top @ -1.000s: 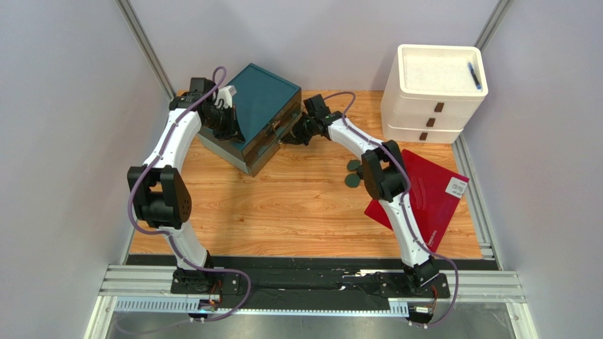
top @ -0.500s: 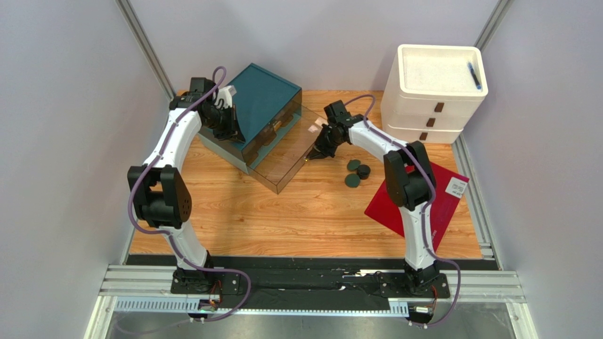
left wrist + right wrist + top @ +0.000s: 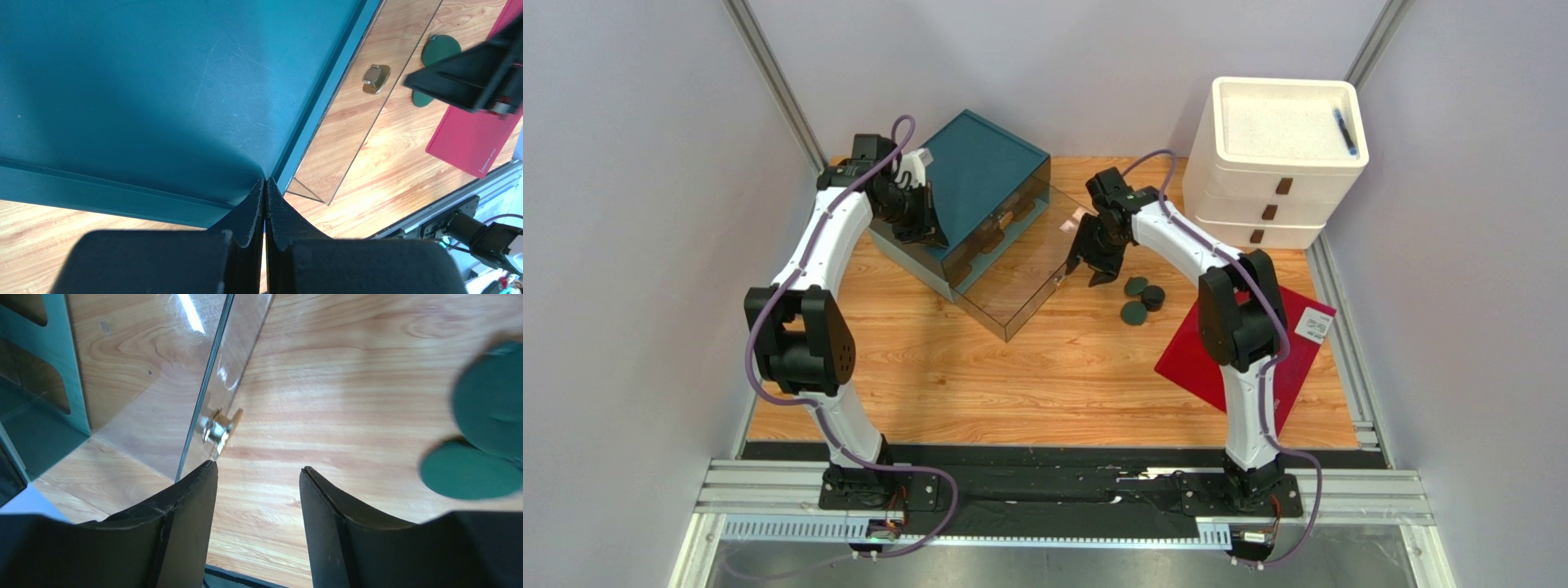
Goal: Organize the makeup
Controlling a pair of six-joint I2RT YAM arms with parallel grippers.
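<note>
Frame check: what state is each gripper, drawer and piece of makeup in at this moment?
left gripper, shut, tips against the teal box
right gripper, open, holding nothing, just off the drawer knob
clear drawer, pulled out of the teal box, nothing visible inside
white drawer unit, all three drawers shut
compacts, closed, lying flat on the table

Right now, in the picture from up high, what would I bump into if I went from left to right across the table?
teal box → right end effector → three green compacts → red sheet. The clear drawer and the white drawers are left out because they overlap their neighbours.
</note>
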